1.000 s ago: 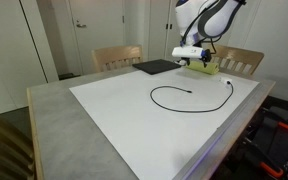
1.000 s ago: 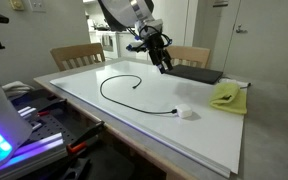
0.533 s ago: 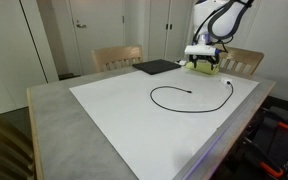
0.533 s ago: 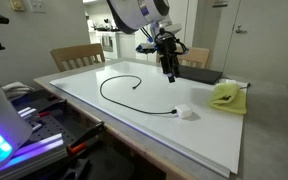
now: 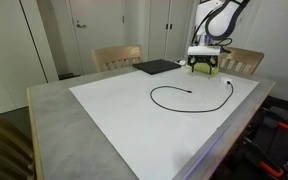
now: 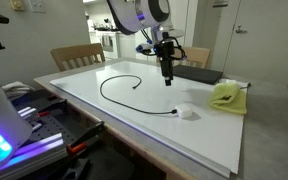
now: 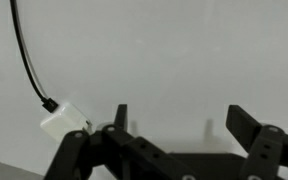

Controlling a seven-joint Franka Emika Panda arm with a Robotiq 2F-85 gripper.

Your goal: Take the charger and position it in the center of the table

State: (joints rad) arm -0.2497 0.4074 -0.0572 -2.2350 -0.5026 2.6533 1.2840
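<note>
Hovering empty, jaws apart, the pincer (image 7: 184, 128) stands beside the white plug (image 7: 64, 121) of the charger (image 7: 29, 70). Descending so, it could miss the plug or push it away.

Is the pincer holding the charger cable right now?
No, the wrist view shows the pincer open and empty, the charger lying off to its side.

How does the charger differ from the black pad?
The charger is a thin cable curled in an open loop; the pad is a flat rectangle. The charger lies well inside the sheet; the pad sits at its far edge. The charger ends in a white plug; the pad is all black. Both are mostly black and lie flat.
</note>
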